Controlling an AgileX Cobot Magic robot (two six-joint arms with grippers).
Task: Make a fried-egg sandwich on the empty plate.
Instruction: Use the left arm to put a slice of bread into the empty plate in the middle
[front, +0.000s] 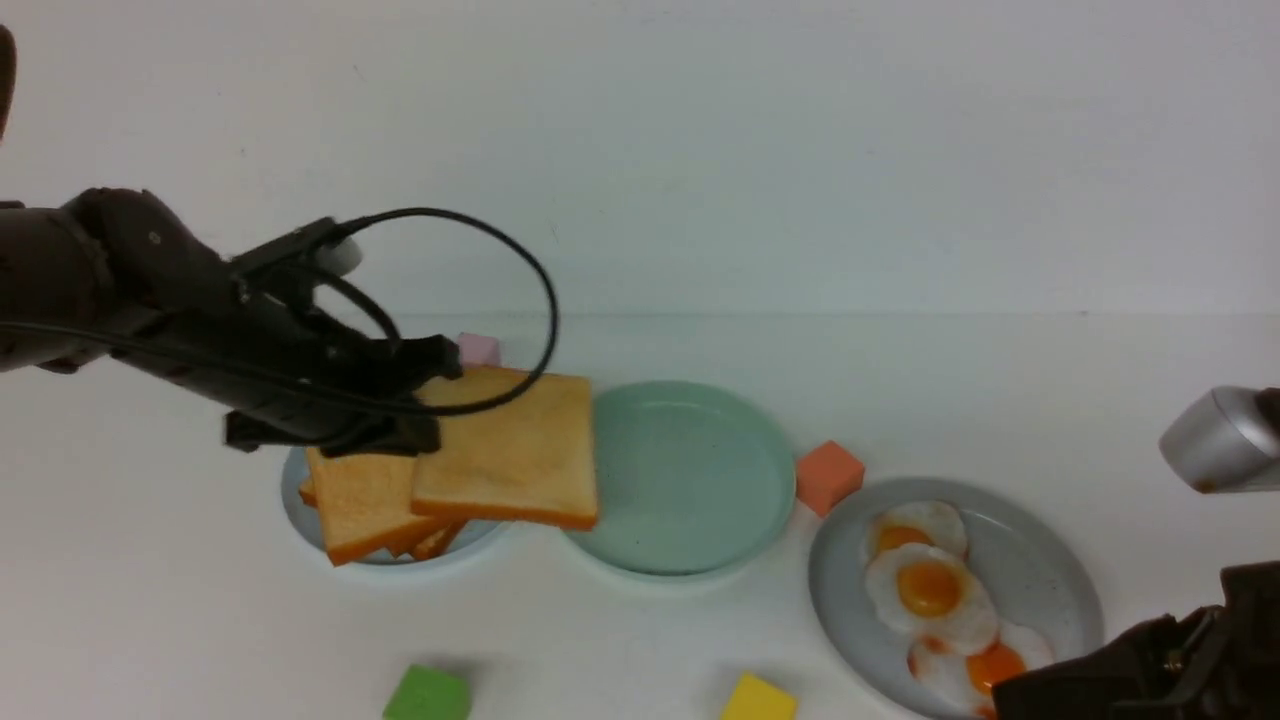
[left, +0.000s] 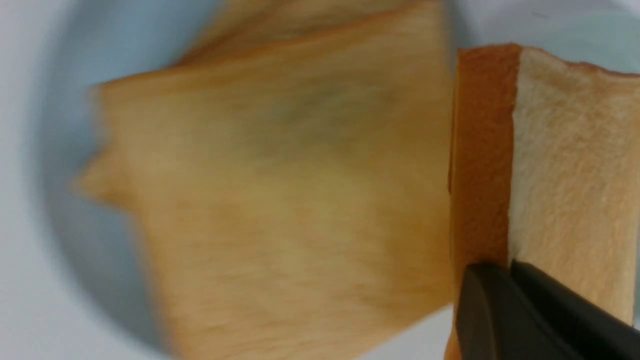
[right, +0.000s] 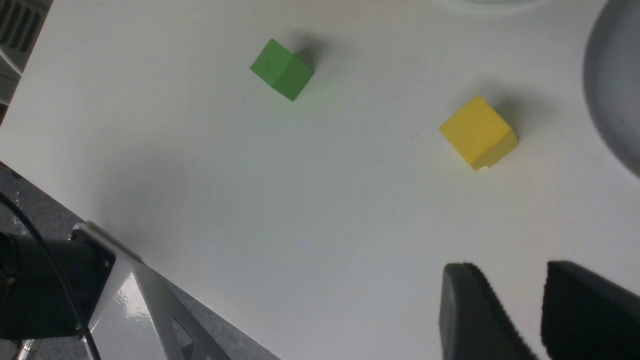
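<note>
The front view takes in most of the table (front: 150, 620). The left gripper (front: 428, 395) is pinched on the left edge of one toast slice (front: 520, 450) and holds it roughly level in the air. The slice hangs over the right part of the pale blue plate (front: 295, 500), and its right edge overlaps the left rim of the mint-green plate (front: 700, 480). That mint-green plate sits at the centre and carries nothing.

A stack of toast (front: 360, 510) lies on the pale blue plate below; at least three crust edges show, but the exact count is hidden. On the right, the grey plate (front: 1050, 570) holds three fried eggs (front: 930, 590), overlapping in a row from far to near. There are four cubes: a pink cube (front: 478, 348) far behind the toast, an orange cube (front: 828, 477) between the mint-green and grey plates, and a green cube (front: 428, 695) and a yellow cube (front: 758, 700) near the front edge.

Only the left wrist view shows the grip up close. Dark fingers (left: 500, 315) press on the lifted slice's orange-brown crust, with the stack blurred beneath.

The right gripper (right: 517, 272) shows clearly only in the right wrist view. Its jaws stand spread with nothing between them, over bare table near the yellow cube. In the front view, the right arm sits low at the near right.
</note>
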